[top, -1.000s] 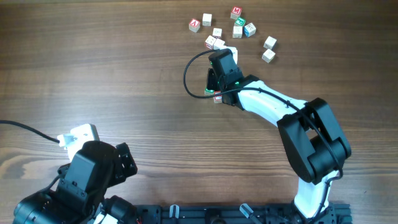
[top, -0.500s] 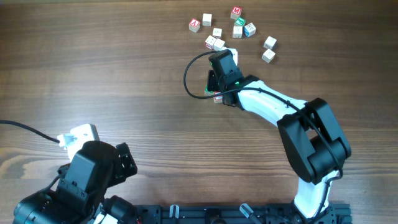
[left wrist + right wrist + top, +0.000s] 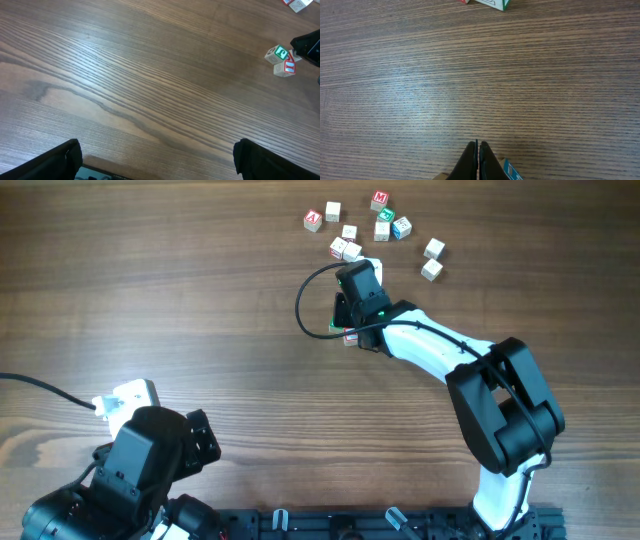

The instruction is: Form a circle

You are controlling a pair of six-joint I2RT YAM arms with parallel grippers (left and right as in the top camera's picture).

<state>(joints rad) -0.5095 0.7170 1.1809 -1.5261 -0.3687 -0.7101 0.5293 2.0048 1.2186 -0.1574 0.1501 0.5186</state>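
The circle is only a small clump of letter cubes poking out from under my right wrist in the overhead view. From the left wrist view I see a green-faced cube and a red-faced cube touching, just left of the black right gripper body. In the right wrist view the right gripper is shut on nothing, low over the wood. The clump lies close by at the bottom edge. My left gripper stands wide open and empty near the table's front edge.
A loose scatter of like cubes lies at the back, from a red-faced one to plain ones. A blue-faced cube sits right beside the right fingers. A black cable loops left of the right wrist.
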